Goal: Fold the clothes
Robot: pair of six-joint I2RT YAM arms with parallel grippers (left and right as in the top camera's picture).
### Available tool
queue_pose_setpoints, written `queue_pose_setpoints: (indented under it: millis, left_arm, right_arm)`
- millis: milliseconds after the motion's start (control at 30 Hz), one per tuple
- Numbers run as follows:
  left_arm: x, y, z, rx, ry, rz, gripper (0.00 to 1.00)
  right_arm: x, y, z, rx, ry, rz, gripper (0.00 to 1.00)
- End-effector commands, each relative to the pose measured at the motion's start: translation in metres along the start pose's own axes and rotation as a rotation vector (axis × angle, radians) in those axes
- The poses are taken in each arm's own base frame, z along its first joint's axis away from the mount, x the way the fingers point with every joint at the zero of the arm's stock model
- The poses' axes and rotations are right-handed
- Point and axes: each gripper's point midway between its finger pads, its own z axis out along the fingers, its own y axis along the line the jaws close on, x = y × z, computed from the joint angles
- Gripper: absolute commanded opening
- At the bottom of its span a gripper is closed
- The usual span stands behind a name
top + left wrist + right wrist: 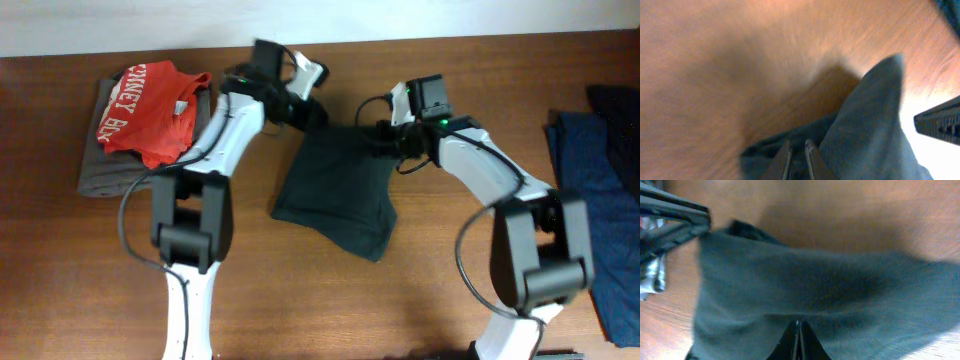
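Seen from overhead, a red tee [148,112] with white letters lies toward 10 o'clock on the bench [60,250]. It rests on a folded grey cloth [100,170].

Next comes the left gripper [308,105], just above the middle of the bench at about 11 o'clock. In its wrist view the fingers [785,159] are drawn nearly together, with dark fabric bunched at their tips. It is pinching the upper left corner of the T-shirt [335,185].

The T-shirt sits at the centre of the bench, a very dark green-black cloth. Its top edge is stretched between the two grippers and its lower part lies on the wood, trailing to a point toward 5 o'clock. No lettering shows on it.

The right gripper [390,135] is at about 1 o'clock from the centre. Its fingers are pressed tight together on the shirt's upper right corner, and the fabric spreads away from their tips in the wrist view.

Blue garments [600,200] lie at 3 o'clock by the right edge, well apart from the T-shirt.
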Motion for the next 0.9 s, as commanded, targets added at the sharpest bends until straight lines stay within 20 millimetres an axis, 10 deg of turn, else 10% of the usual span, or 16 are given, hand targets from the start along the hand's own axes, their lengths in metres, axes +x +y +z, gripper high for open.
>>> queue_pose_setpoints:
  millis: [0, 167, 333, 667, 867]
  left_arm:
    - [0.029, 0.037, 0.021, -0.115, 0.071, -0.101, 0.11]
    - [0.009, 0.082, -0.015, -0.182, -0.024, -0.220, 0.35]
    - [-0.027, 0.075, -0.074, -0.027, -0.118, -0.270, 0.51]
    - [-0.014, 0.008, -0.188, 0.062, 0.039, -0.310, 0.58]
    - [-0.005, -0.036, -0.240, 0.032, 0.082, -0.293, 0.58]
  right_arm:
    - [0.029, -0.016, 0.026, 0.025, 0.109, 0.136, 0.04]
    - [0.075, -0.031, 0.019, 0.103, 0.285, 0.284, 0.04]
    - [0.113, -0.045, -0.005, 0.229, 0.432, 0.312, 0.04]
    - [0.026, 0.014, -0.102, 0.134, 0.063, -0.320, 0.04]
    - [0.015, 0.009, -0.067, 0.091, 0.037, -0.331, 0.04]
